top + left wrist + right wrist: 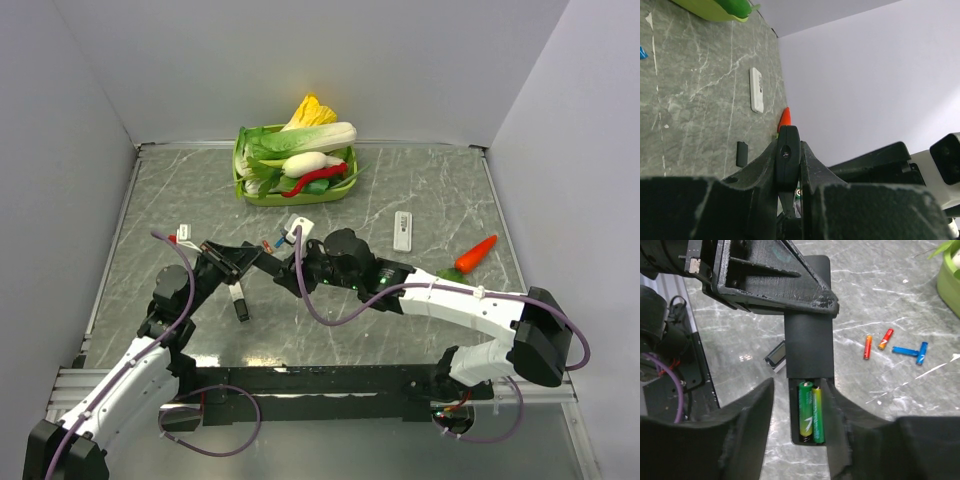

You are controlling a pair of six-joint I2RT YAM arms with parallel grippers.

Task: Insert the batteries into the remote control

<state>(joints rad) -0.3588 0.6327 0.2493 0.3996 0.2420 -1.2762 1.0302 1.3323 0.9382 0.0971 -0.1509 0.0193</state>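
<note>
Two green batteries (811,411) in remote (808,342), left gripper (788,150) reaching across, clamping it, right gripper (802,390) spread astride

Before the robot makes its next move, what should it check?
1. Left gripper shut on the black remote: ok.
2. Two green batteries lying inside the remote: ok.
3. Those batteries facing the right way: cannot tell.
4. Battery bay closed: not ok, it is open.
5. Right gripper open and holding nothing: ok.
6. Spare red batteries and blue batteries clear of the remote: ok.
</note>
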